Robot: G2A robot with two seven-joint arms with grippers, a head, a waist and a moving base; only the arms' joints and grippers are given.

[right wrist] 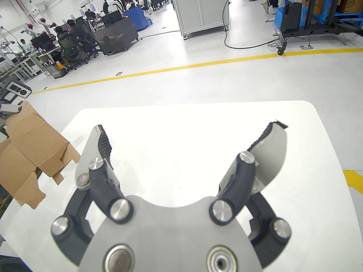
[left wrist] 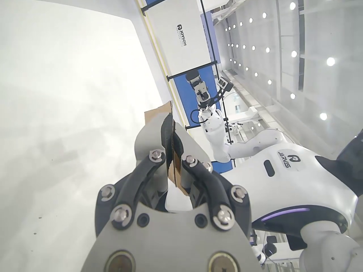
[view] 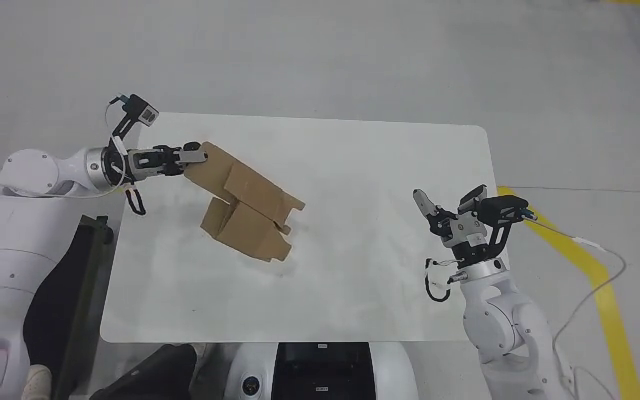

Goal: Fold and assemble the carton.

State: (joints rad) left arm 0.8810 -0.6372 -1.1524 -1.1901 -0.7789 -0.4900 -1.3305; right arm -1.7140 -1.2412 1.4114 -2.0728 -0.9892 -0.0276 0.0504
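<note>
The carton (view: 245, 205) is a brown cardboard piece, only partly folded, with several flaps standing out at angles and one open end turned toward the table's middle. It lies over the left part of the white table (view: 380, 270), slanting from the far left corner down toward the centre. We see its upper flap caught by the left gripper (view: 195, 153), which comes in level from beyond the table's left edge. From the left wrist camera the two dark fingers (left wrist: 167, 140) are pressed together on the thin edge of the cardboard (left wrist: 153, 117), so that the sheet runs between the pads and out past their tips. Whether the carton's lower end rests on the tabletop or hangs just above it we cannot tell, though a faint shadow lies close beneath it. From the right wrist camera the carton (right wrist: 31, 148) shows at the left edge of the view, its notched flaps hanging toward the surface. The right gripper (view: 465, 208) is well apart from the carton, near the table's right edge, and holds nothing. Its fingers are spread wide, the ribbed pads (right wrist: 103, 142) facing each other across a broad gap, with bare tabletop between them. Beyond the table the floor is pale grey, and a yellow line (view: 600, 260) runs across it by the right arm. Another yellow line (right wrist: 198, 65) crosses the floor past the table's far edge.
</note>
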